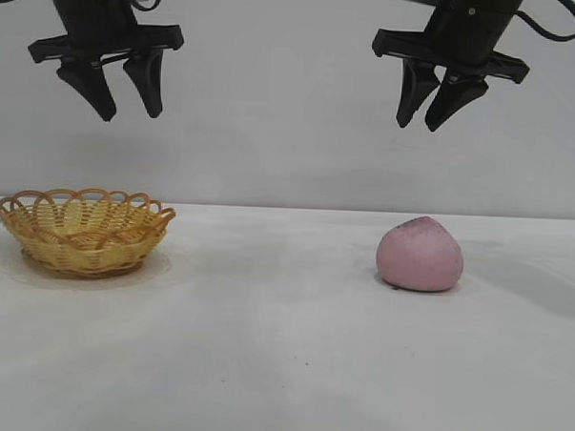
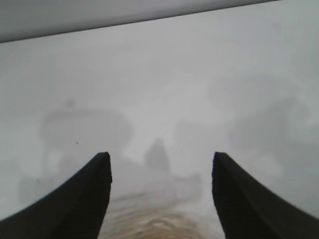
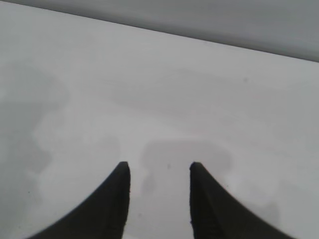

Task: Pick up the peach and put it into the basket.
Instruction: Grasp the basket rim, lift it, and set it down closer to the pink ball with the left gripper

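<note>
So the peach (image 1: 420, 254) sits on the white bench (image 1: 282, 349), over on the right side, well apart from the basket (image 1: 82, 231) on the left. The right hand (image 1: 431, 112) hangs high above the peach with its fingers a bit apart and nothing in them. The left hand (image 1: 127, 102) hangs above the basket, spread wider, also empty.

Looks to me like a matte, slightly grippy skin, so probably not slippery. It's squat and rounded with a little point on top, likely light and maybe a bit squishy. I'd open wider and pinch across the fat middle, low on the flanks, not near the tip.
</note>
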Robot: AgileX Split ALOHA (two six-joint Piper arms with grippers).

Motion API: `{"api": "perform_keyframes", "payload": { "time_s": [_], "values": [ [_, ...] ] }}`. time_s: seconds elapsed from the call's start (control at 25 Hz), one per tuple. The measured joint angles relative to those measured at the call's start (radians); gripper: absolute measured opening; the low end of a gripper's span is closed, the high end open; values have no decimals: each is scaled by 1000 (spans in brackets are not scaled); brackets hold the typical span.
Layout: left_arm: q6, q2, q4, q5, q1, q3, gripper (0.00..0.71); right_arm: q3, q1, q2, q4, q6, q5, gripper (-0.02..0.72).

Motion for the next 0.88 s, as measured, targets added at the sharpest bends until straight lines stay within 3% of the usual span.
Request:
{"api": "perform_keyframes", "payload": {
  "time_s": [0.68, 0.88],
  "values": [
    [-2, -5, 19, 34, 0, -42, 389, -57, 0, -2, -3, 0, 40, 230],
    [13, -3, 140, 158, 0, -42, 389, -59, 0, -2, -8, 0, 93, 230]
  ]
}}
